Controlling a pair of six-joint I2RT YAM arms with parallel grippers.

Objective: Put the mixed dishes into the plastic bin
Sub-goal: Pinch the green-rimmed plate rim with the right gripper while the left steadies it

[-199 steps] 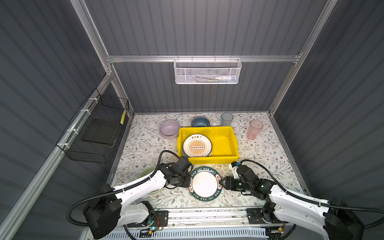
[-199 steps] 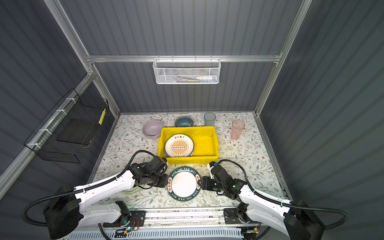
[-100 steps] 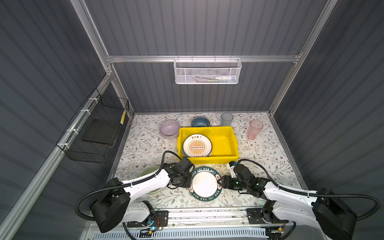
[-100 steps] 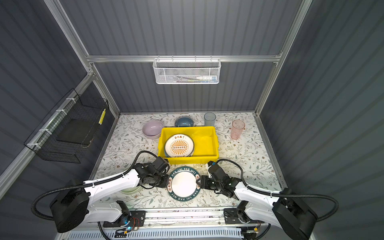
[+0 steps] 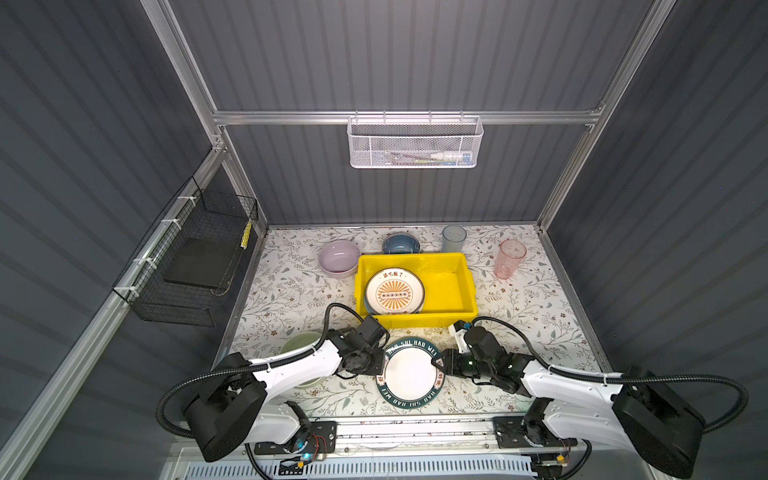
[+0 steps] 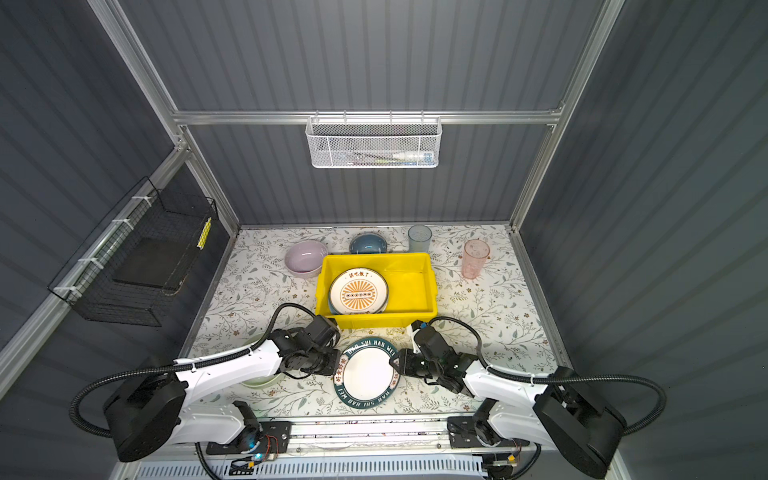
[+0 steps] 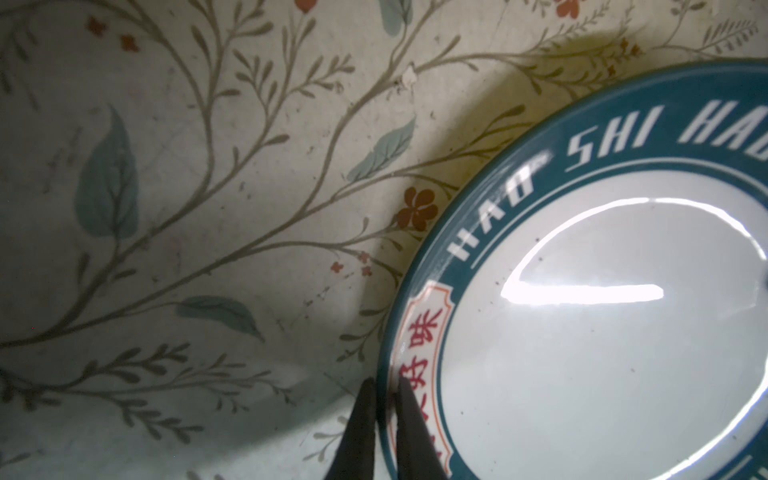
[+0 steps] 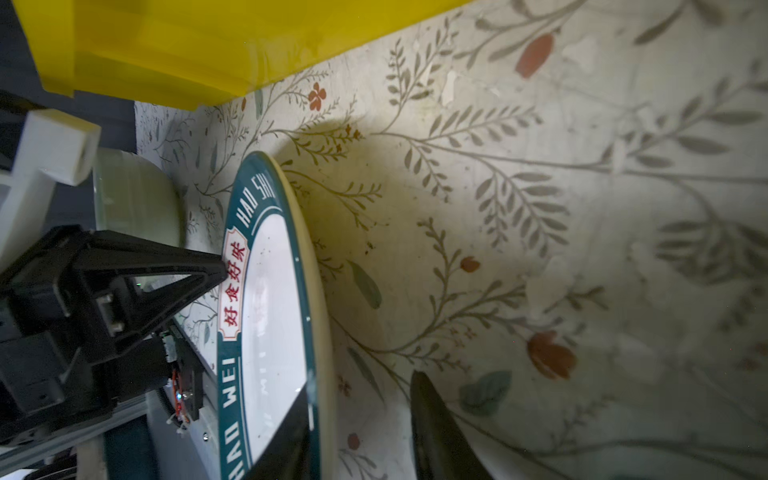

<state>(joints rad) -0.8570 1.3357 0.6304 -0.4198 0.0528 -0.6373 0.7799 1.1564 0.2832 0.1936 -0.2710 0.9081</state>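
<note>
The whole tabletop (image 5: 291, 291) is covered in a matte floral-print sheet. The yellow plastic bin (image 5: 415, 320) sits mid-table, glossy, rectangular and lipped, with a round sunburst plate (image 5: 394, 291) lying flat in its left half.

Just near of the bin is the lettered plate (image 5: 409, 374), shiny glazed white with a dark teal rim, out on the table between the two arms. A lilac bowl (image 5: 338, 257) and a blue bowl (image 5: 400, 244) sit by the bin's far-left corner. A pale green bowl (image 5: 297, 345) is near-left, partly under the left arm. The ribbed see-through blue tumbler (image 5: 454, 239) and the pink tumbler (image 5: 509, 259) stand upright far right.

The left gripper (image 7: 384, 386) is pinched tight on the lettered plate's left rim. The right gripper (image 5: 437, 363) straddles the right rim with its jaws apart, and there's a visible gap under the edge.
</note>
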